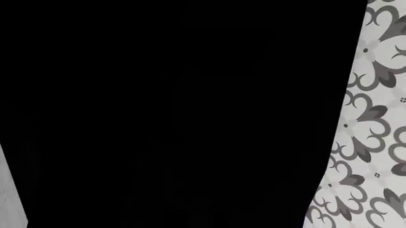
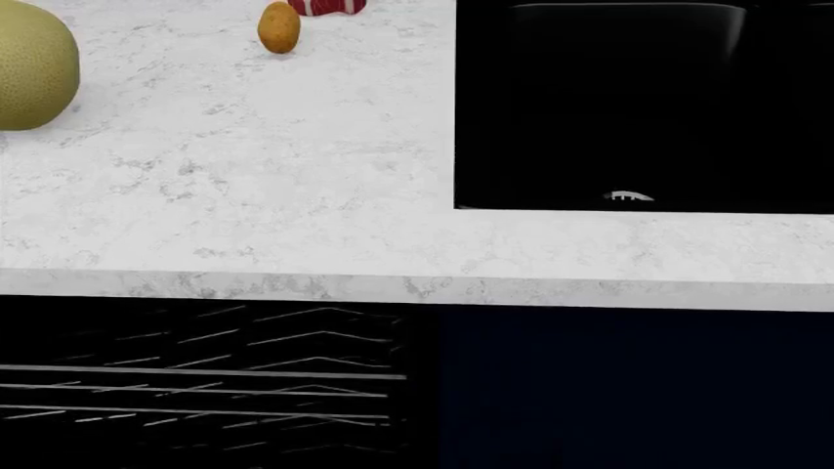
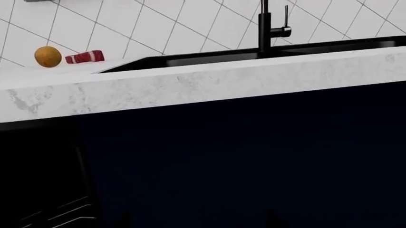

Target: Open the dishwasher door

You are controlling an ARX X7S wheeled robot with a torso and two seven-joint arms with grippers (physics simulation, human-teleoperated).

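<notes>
Under the left part of the white marble countertop (image 2: 261, 195) the dishwasher cavity is open, with its wire racks (image 2: 195, 381) exposed; they also show in the right wrist view (image 3: 63, 211). A wide flat black surface (image 1: 178, 114) fills the left wrist view; it looks like the dishwasher door panel seen very close, with no handle or control strip visible. The left gripper is lost in that blackness. My right gripper (image 3: 198, 223) shows only two dark fingertips set wide apart, empty, facing the navy-blue cabinet front (image 3: 254, 152).
A black sink basin (image 2: 651, 98) with a black faucet (image 3: 265, 23) sits right of the dishwasher. A yellow-green melon (image 2: 26, 68), an orange-brown fruit (image 2: 277, 27) and a red item (image 2: 326, 6) lie on the counter. Patterned floor tiles (image 1: 374, 118) show beside the black surface.
</notes>
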